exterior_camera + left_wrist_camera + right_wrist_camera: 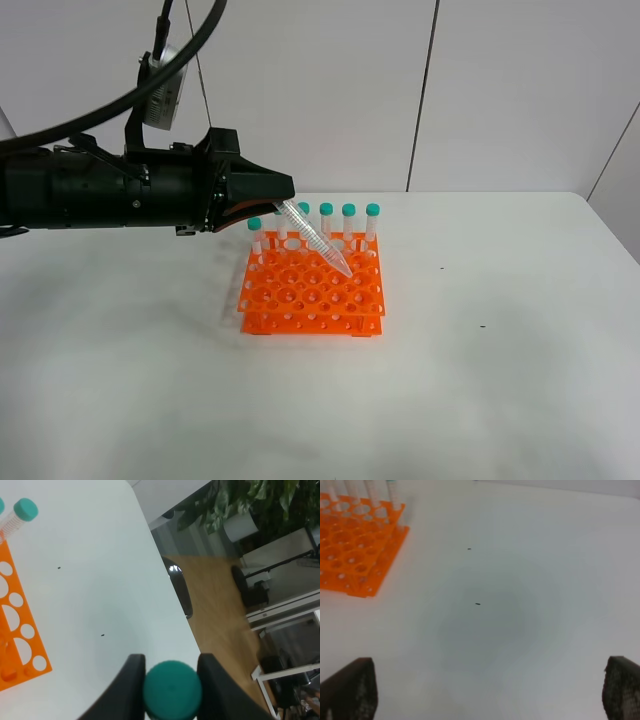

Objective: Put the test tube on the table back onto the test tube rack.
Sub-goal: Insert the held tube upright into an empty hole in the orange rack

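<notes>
My left gripper (pixel 282 203) is shut on the test tube (pixel 322 246) at its cap end. The tube hangs tilted, its pointed tip down over the middle holes of the orange test tube rack (pixel 312 290); I cannot tell if the tip touches the rack. In the left wrist view its teal cap (pixel 172 690) sits between the two black fingers (pixel 131 682). Several identical tubes (pixel 349 222) stand upright in the rack's back row. My right gripper (pixel 487 685) is open and empty above the bare table (pixel 520 620), to the right of the rack (pixel 355 545). It is out of the exterior view.
The white table (pixel 500 380) stretches around the rack. The table's right edge (pixel 175 605) drops to a wooden floor with plants and furniture beyond. Small dark specks (pixel 478 604) lie on the tabletop.
</notes>
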Robot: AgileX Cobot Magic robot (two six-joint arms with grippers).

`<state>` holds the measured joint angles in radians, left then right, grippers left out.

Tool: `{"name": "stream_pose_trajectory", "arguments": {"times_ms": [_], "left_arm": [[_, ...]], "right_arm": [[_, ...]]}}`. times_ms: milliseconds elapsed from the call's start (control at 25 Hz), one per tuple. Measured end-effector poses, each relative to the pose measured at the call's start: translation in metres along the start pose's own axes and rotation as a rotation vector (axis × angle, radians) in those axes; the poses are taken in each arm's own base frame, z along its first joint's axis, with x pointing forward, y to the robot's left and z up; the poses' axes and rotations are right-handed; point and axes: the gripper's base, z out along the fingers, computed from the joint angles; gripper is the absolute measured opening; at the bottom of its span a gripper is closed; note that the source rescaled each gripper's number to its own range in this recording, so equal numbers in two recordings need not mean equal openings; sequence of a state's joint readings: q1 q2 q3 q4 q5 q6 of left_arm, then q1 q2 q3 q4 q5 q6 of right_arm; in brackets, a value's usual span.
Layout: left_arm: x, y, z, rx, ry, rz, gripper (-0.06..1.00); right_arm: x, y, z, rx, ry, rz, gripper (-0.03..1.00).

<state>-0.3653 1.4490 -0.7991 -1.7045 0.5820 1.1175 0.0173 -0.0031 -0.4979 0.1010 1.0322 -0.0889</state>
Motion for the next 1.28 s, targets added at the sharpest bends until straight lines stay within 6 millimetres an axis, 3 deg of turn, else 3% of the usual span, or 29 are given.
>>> {"name": "stream_pose_trajectory", "arguments": {"times_ms": [840, 1040, 1280], "left_arm": [[-0.004, -0.014, -0.01, 0.049, -0.022, 0.029, 0.0], [-0.007, -0.027, -0.023, 0.074, -0.059, 0.069, 0.0], [-0.012, -0.051, -0.058, 0.061, -0.157, 0.198, 0.0]], "right_arm": [[0.0, 0.0, 0.0, 0.001, 0.0, 0.001, 1.0], [0.0, 0.0, 0.0, 0.0, 0.0, 0.001, 1.0], [0.0, 0.0, 0.0, 0.0, 0.0, 0.001, 1.0]]}}
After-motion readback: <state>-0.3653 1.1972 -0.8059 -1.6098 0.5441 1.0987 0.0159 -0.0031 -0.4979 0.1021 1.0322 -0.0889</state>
